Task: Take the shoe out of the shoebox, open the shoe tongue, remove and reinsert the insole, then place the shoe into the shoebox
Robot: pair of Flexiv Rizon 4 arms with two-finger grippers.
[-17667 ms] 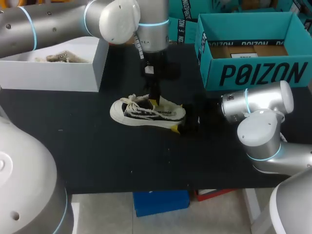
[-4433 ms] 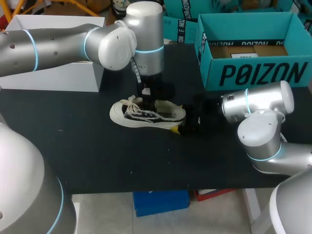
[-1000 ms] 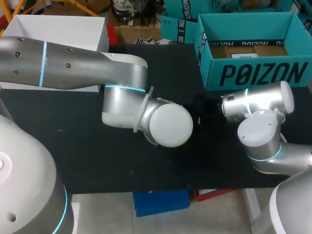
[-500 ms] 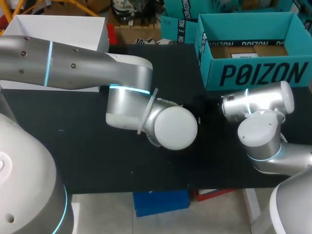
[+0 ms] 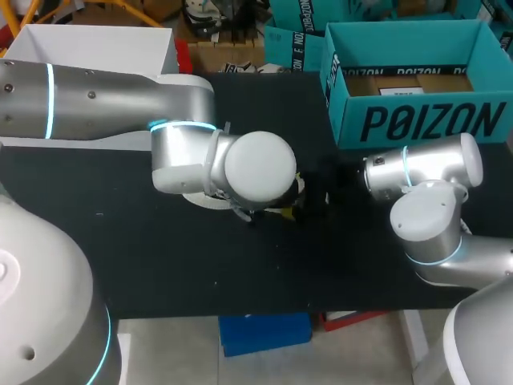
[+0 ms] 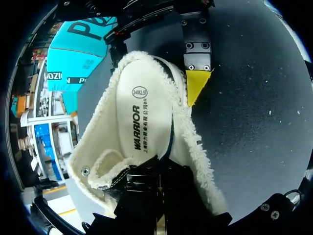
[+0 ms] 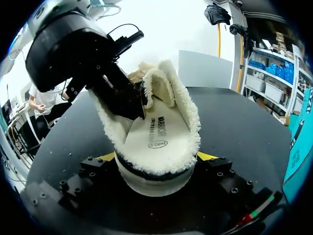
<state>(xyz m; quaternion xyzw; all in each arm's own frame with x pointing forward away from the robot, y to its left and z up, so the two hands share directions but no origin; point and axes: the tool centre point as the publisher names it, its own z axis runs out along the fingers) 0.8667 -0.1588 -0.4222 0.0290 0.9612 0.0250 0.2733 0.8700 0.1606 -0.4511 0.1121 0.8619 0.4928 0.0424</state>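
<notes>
Shoe [image 7: 159,144] sits at mid-table [image 5: 120,257], left and near of the shoebox [image 5: 417,124]. My right gripper [image 7: 156,171] clamps its heel from both sides. Left gripper [image 7: 136,104] is in the shoe's opening; I cannot tell its grip.

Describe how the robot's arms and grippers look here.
Both the left arm and the right arm are silver-grey tubes with pale rounded joint caps and glowing cyan rings. The right gripper has black, bolted fingers ending in yellow tips. The left gripper is black, with a thin black cable looping off its mount.
</notes>
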